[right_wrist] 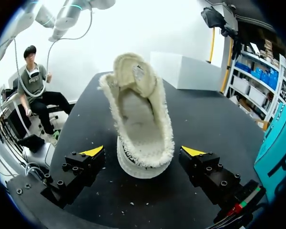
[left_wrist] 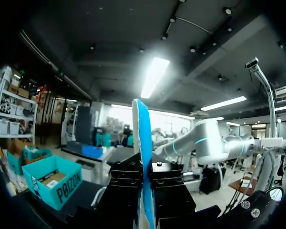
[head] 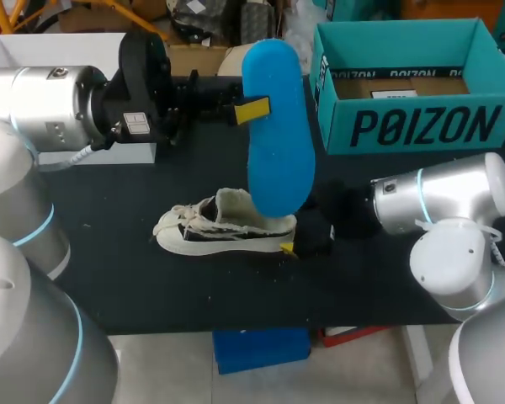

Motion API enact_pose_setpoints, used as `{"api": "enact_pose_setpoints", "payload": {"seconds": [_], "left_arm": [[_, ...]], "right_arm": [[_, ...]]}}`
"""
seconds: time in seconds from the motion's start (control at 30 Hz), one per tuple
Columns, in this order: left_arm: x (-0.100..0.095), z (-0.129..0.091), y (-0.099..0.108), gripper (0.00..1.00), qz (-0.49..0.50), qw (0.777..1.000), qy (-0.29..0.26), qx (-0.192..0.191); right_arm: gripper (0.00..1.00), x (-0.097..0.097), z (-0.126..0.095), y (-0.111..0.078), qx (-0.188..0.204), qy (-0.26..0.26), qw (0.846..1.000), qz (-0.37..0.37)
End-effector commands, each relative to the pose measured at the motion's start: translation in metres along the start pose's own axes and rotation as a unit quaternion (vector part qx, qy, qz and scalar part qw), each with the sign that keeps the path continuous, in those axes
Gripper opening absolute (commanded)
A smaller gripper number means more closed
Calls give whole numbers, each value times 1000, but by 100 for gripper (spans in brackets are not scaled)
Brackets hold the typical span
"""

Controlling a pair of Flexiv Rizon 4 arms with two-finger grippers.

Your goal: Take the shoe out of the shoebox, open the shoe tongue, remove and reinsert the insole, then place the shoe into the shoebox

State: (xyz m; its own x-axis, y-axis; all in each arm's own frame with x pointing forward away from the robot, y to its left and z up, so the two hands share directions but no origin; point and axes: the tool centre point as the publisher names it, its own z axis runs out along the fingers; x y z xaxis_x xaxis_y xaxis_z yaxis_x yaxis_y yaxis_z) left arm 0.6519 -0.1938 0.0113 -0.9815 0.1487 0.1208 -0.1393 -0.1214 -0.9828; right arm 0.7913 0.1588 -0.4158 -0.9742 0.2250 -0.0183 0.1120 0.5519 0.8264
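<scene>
- Above the table's (head: 109,278) middle, left gripper (head: 251,110) clamped on the blue insole (head: 277,126), upright over the shoe (head: 223,225).
- Right gripper (right_wrist: 143,150) spread, straddling the heel without contact.
- Risk: the unheld shoe may slide when the insole pushes in.
- Shoebox (head: 421,126) well apart.

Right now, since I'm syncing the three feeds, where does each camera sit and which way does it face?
Head: above and behind, looking down on the table; left arm and right arm show.
Left wrist: looks level along the left gripper, shut on the insole.
Right wrist: looks along the open right gripper at the shoe.
Head and left wrist share insole and shoebox.
</scene>
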Motion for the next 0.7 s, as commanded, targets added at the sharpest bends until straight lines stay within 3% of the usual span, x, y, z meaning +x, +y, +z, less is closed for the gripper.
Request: {"api": "enact_pose_setpoints", "payload": {"seconds": [0.03, 0.37, 0.63, 0.7], "left_arm": [[1, 0, 0, 0, -1, 1000, -1, -2], [1, 0, 0, 0, -1, 1000, -1, -2], [1, 0, 0, 0, -1, 1000, -1, -2], [1, 0, 0, 0, -1, 1000, -1, -2]], "right_arm": [[100, -5, 13, -3, -11, 7, 1000, 5], [100, -9, 12, 1, -10, 12, 1000, -1], [100, -15, -9, 30, 115, 87, 985, -91], [100, -17, -14, 37, 168, 111, 974, -103]]}}
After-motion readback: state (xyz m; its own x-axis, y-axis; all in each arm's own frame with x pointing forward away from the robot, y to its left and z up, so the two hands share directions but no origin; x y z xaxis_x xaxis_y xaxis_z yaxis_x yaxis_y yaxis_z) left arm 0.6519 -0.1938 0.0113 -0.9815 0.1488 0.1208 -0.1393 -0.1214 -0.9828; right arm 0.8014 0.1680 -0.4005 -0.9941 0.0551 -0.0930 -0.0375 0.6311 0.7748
